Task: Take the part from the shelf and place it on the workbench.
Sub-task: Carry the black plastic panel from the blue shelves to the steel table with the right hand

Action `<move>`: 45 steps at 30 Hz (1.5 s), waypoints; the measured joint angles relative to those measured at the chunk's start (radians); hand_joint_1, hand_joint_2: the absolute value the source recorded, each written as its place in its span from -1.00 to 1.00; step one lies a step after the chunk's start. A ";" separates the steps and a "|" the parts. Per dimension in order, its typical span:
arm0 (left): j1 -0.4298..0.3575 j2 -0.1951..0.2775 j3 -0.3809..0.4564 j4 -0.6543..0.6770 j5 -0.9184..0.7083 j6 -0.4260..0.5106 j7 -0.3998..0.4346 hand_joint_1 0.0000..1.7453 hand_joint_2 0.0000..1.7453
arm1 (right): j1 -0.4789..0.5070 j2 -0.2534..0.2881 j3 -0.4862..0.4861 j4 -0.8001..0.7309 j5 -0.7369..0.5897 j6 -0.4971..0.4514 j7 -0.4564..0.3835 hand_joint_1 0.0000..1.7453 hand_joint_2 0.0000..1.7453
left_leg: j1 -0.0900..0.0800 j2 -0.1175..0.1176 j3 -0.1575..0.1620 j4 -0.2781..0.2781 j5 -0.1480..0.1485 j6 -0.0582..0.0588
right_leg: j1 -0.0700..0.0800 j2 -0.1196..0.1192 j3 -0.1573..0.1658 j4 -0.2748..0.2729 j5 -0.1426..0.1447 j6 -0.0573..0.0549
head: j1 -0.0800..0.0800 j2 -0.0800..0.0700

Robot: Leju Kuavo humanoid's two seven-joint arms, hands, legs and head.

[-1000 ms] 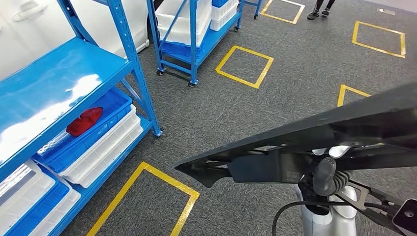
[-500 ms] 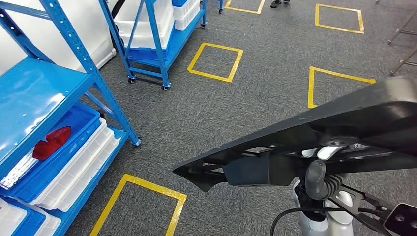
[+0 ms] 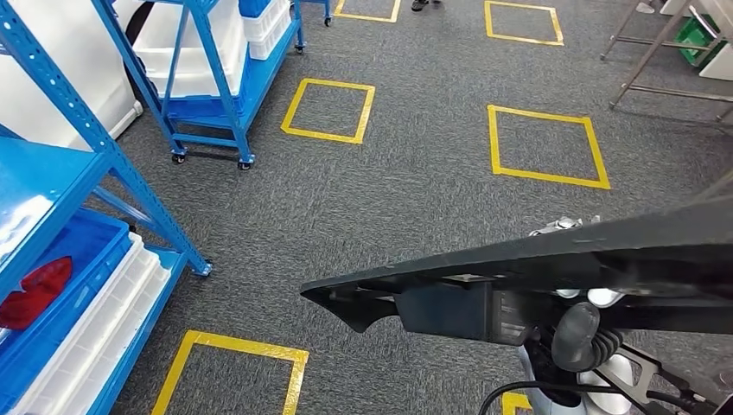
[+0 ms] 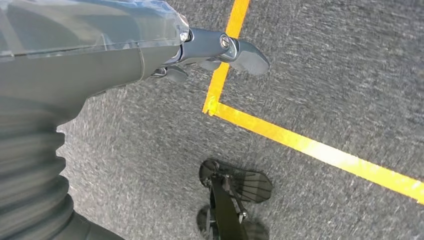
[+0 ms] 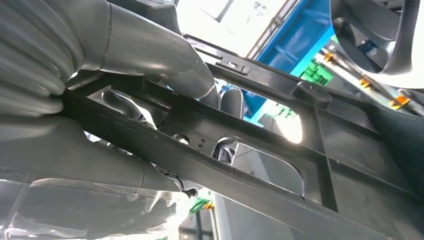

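A long black plastic part (image 3: pixel 536 259) with ribs and cut-outs stretches across the lower right of the head view, its pointed end toward the shelf side. My right hand (image 3: pixel 577 333) holds it from underneath. In the right wrist view the grey thumb and fingers (image 5: pixel 150 55) wrap one rail of the part (image 5: pixel 260 145). My left hand (image 4: pixel 150 55) hangs over the grey carpet, holding nothing, with one finger (image 4: pixel 240 50) stretched out.
A blue shelf (image 3: pixel 52 173) stands at the left with a red item (image 3: pixel 30 290) in a blue bin and white bins (image 3: pixel 95 337) below. A wheeled blue rack (image 3: pixel 207 78) is farther back. Yellow tape squares (image 3: pixel 328 108) mark the carpet. Metal table legs (image 3: pixel 657 52) show at top right.
The whole view has swung: the shelf and floor squares slid to the left as the camera turned right. The part stays in my right hand.
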 joint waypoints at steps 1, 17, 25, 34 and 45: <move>0.001 0.000 0.000 0.000 0.001 -0.001 0.000 -1.00 1.00 | 0.001 -0.001 0.003 0.000 -0.002 -0.001 0.000 1.00 1.00 | -0.001 0.013 0.000 0.000 -0.002 0.000 | -0.003 -0.008 -0.028 0.053 -0.016 0.002 | 0.000 0.000; -0.001 -0.013 0.000 0.000 0.008 0.005 -0.005 -1.00 1.00 | -0.036 -0.002 0.042 0.031 -0.010 0.005 0.001 1.00 1.00 | 0.000 -0.008 -0.125 0.300 -0.156 -0.046 | 0.004 0.023 0.122 -0.242 0.117 -0.049 | 0.000 0.000; -0.004 -0.015 0.001 0.000 0.012 0.021 0.012 -1.00 1.00 | -0.050 -0.002 0.080 0.058 -0.002 -0.023 0.001 1.00 1.00 | 0.004 -0.074 -0.015 0.016 0.000 -0.030 | -0.003 0.117 0.114 -0.225 0.110 -0.016 | 0.000 0.000; -0.006 -0.019 0.004 0.000 0.018 0.012 0.004 -1.00 1.00 | -0.065 -0.004 0.094 0.083 -0.014 -0.037 0.001 1.00 1.00 | -0.003 0.037 -0.006 0.001 0.000 -0.004 | -0.008 -0.019 -0.012 0.016 0.023 0.012 | 0.000 0.000; -0.010 -0.023 0.009 0.000 0.029 0.010 -0.009 -1.00 1.00 | -0.100 -0.005 0.120 0.116 -0.047 -0.036 0.000 1.00 1.00 | -0.002 0.012 -0.052 0.161 -0.109 -0.048 | 0.002 -0.020 0.130 -0.252 0.119 -0.047 | 0.000 0.000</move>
